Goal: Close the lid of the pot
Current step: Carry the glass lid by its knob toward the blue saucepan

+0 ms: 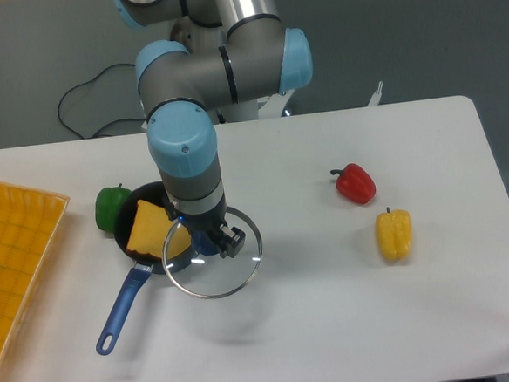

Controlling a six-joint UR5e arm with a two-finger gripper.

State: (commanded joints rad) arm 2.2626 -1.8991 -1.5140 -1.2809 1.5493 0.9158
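Just right of the pot (152, 229) the gripper (212, 240) has its jaws clamped on the lid (213, 251) by the knob, carrying it, so next it should slide left and lower.

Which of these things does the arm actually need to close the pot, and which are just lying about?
Needed: dark blue saucepan, round glass lid with blue knob, gripper.
Lying about: green pepper, red pepper, yellow pepper, yellow tray.
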